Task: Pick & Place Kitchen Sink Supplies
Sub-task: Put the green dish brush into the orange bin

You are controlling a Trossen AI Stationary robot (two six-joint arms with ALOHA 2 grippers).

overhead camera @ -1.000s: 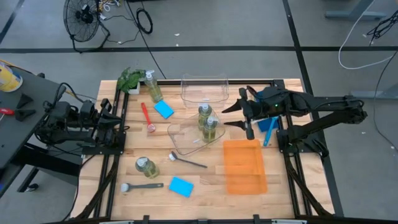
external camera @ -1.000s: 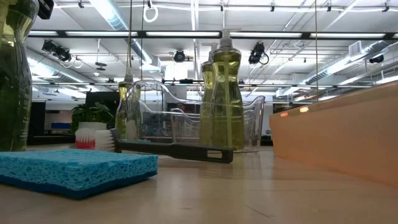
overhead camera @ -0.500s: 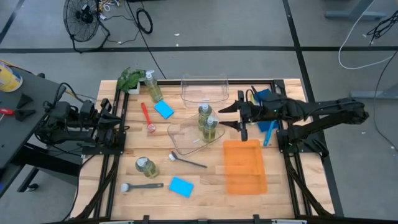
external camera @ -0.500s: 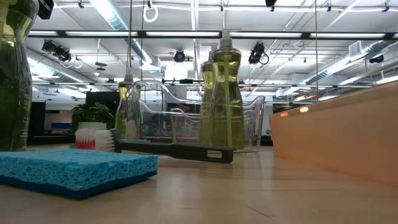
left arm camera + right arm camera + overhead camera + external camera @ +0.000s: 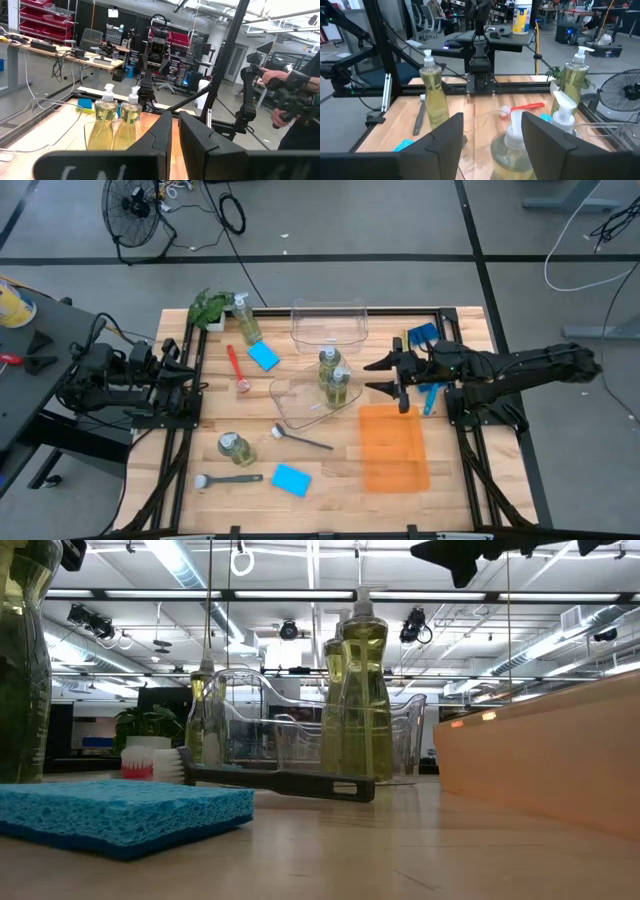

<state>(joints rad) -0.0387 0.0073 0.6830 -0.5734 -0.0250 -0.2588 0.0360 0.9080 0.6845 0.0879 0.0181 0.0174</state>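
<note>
The right gripper (image 5: 384, 376) hovers with fingers spread just beside two clear pump bottles of yellow-green liquid (image 5: 333, 376) standing in a clear plastic bin (image 5: 290, 402), pointing nearly level and too high to grasp one. Farther off, the left gripper (image 5: 196, 380) waits pressed together at the table edge.

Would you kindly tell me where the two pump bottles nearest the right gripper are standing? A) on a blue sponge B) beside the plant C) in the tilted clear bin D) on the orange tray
C: the high view shows both bottles upright inside the clear bin, just left of the open right gripper.
</note>
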